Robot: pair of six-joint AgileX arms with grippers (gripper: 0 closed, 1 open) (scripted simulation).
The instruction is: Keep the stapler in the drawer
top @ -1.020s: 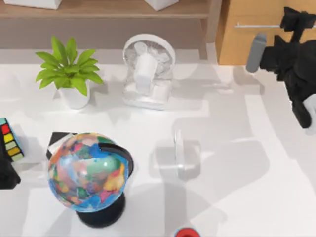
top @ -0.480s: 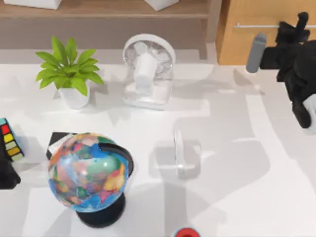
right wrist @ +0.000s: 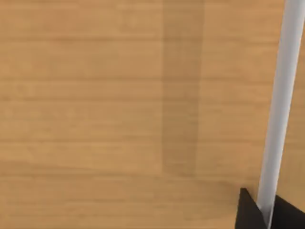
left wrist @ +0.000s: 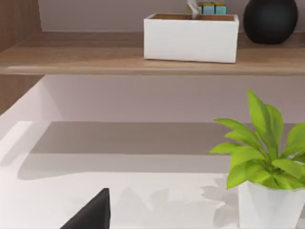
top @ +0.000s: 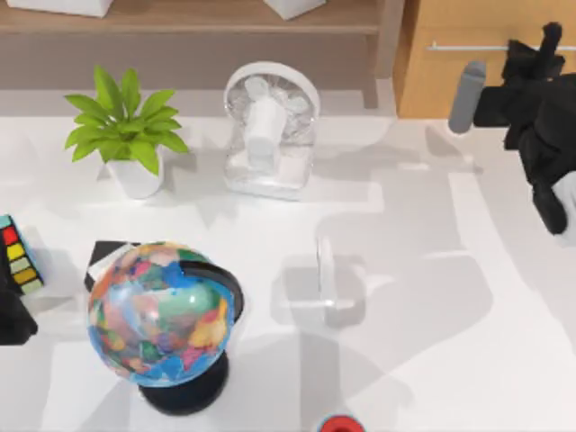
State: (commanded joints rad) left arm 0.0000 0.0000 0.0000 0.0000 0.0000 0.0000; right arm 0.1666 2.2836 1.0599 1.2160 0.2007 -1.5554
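At the drawer [top: 468, 54] front, top right, the right gripper [top: 531, 49] is set against the silver handle [right wrist: 279, 105], with dark fingertips [right wrist: 248, 210] seen on either side of the bar (presumably closed on it, ready for pulling). The stapler [top: 326, 273] is left mid-table, well apart. The left arm is parked at the left edge.

Looks like a home office desk: colourful round globe [top: 160, 313], white desk fan [top: 270, 126], potted green plant [top: 126, 135], brown wooden shelf [left wrist: 143, 57].
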